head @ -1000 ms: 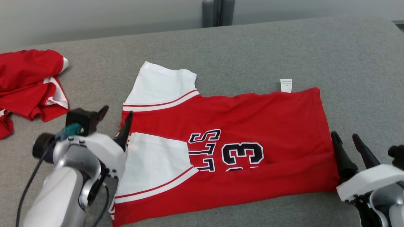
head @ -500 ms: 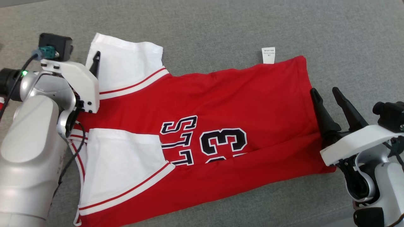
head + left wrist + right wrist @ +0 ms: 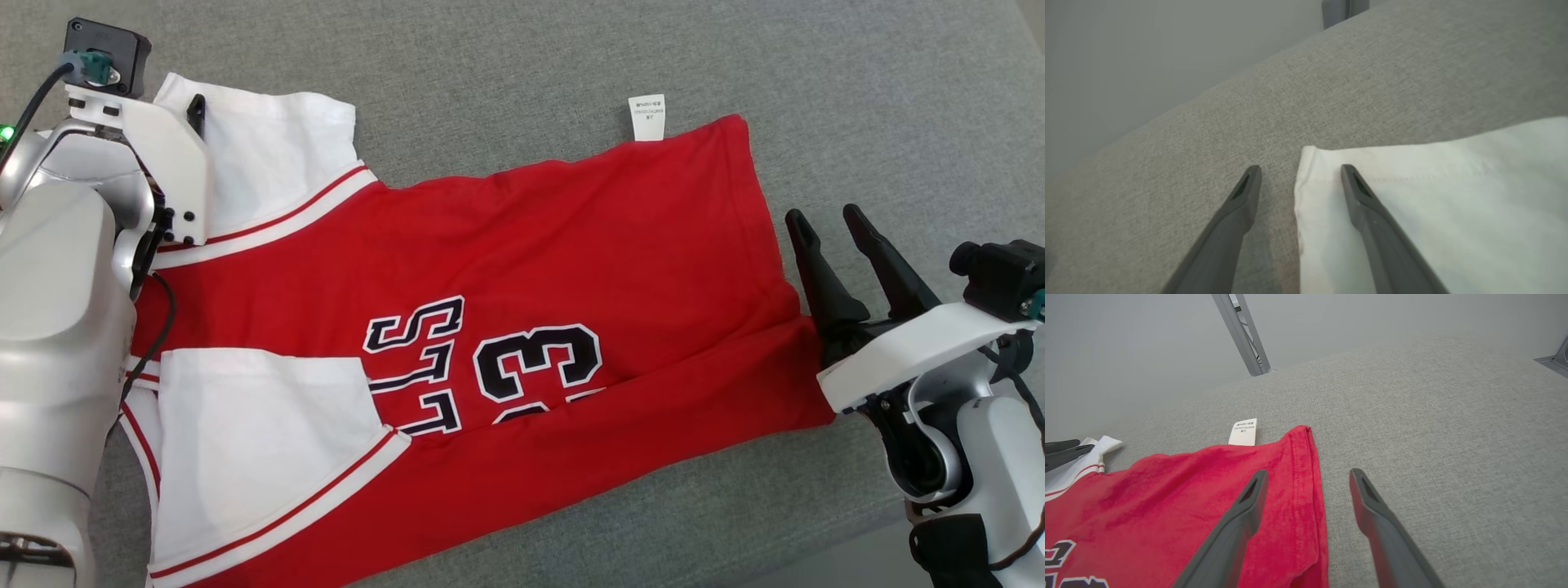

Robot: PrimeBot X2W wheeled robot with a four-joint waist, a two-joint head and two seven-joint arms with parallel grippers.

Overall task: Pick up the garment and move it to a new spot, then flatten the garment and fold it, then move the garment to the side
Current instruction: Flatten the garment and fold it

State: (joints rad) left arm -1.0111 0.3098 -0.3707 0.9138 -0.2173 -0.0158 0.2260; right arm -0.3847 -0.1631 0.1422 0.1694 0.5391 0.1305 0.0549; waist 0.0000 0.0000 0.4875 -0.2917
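Jersey [image 3: 571, 269] spread flat on grey surface [image 3: 898, 98]. Left gripper [image 3: 1301, 168] held apart, sleeve [image 3: 1412, 204] corner straddled. Right gripper [image 3: 1309, 472] held apart, hem [image 3: 1304, 477] straddled.

Head cam has tipped down, shifting the whole pic, and the left tool [image 3: 1298, 171] has gone from midway along the jersey's [image 3: 571, 245] left edge to the far white sleeve's [image 3: 269, 147] outer corner, now straddling it; right tool [image 3: 826, 216] crept slightly up the hem [image 3: 767, 245].
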